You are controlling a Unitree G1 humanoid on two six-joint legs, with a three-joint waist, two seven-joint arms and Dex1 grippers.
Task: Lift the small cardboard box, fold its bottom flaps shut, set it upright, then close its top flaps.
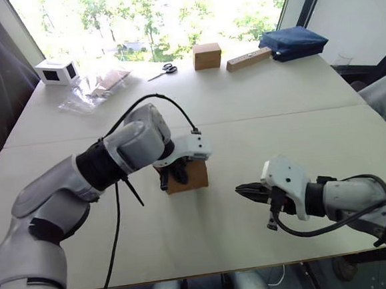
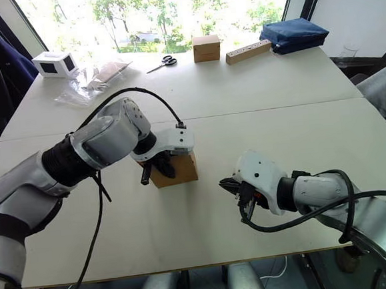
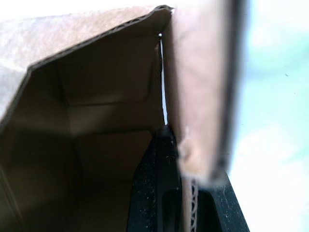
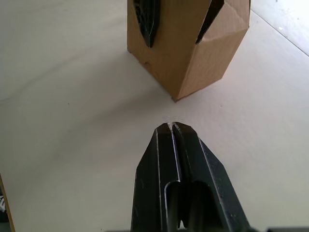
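The small cardboard box (image 1: 189,176) sits on the white table (image 1: 243,100), near the middle, and the left gripper (image 1: 172,173) comes down on it from above. From the head views you see the gripper's black fingers against the box's brown side. The left wrist view shows more: one finger (image 3: 157,188) is inside the box and the other is outside, with one wall pinched between them, so this gripper is clamped on the box wall. That view also shows the wavy cut edge of the cardboard and the dark, hollow inside. The right wrist view shows the box (image 4: 188,43) from low down, with its sharp corner standing on the table and one black finger lying against its face. The right gripper (image 1: 249,191) hangs just above the table, near the box but apart from it, with its two fingers pressed together and nothing between them. At the far edge of the table lie scissors (image 1: 164,70), a smooth tan cube (image 1: 207,56), a wooden block (image 1: 248,59), a blue cloth bag (image 1: 292,43), a white box with dark panels (image 1: 57,71) and a crinkly clear plastic bag (image 1: 95,88).
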